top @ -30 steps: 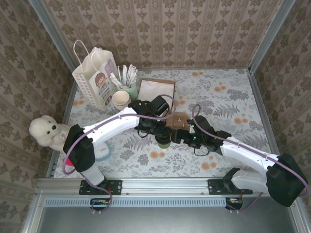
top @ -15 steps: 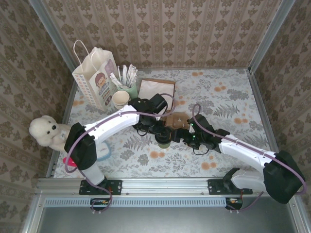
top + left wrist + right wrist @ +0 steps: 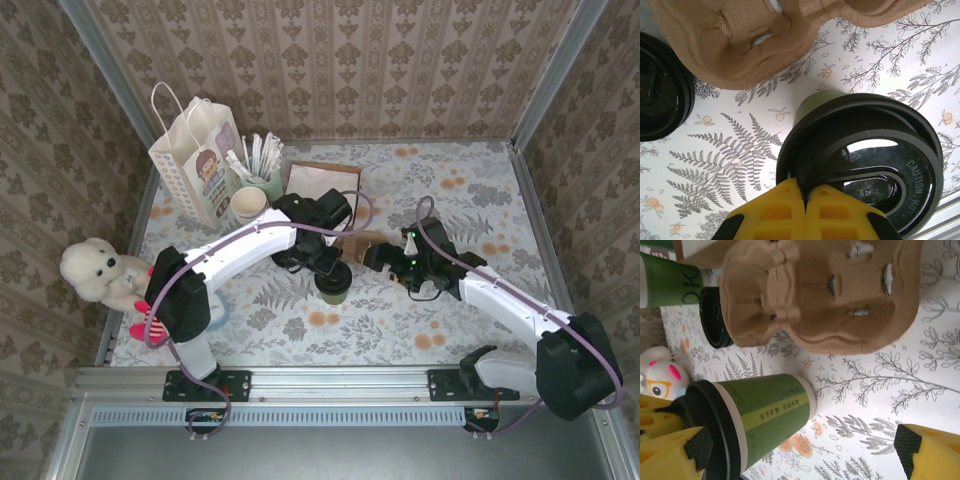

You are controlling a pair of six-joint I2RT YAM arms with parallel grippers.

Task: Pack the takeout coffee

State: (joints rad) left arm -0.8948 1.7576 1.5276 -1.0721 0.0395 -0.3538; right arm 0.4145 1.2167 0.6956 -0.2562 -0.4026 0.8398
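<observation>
A: Your left gripper (image 3: 804, 200) is pinched shut, its tips against the lid rim of the cup (image 3: 860, 155). I can't tell if it's actually gripping.
B: And your right gripper (image 3: 802, 442) gapes wide, the cup close by one finger. The cup stands on the table (image 3: 715, 165), just beside the carrier (image 3: 820, 295), in no slot.

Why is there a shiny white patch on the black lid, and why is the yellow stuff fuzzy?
Left wrist view: the patch on the coffee lid is light bouncing off glossy plastic; the left claw is too close to focus. Right wrist view: the cup looks sharp.
</observation>
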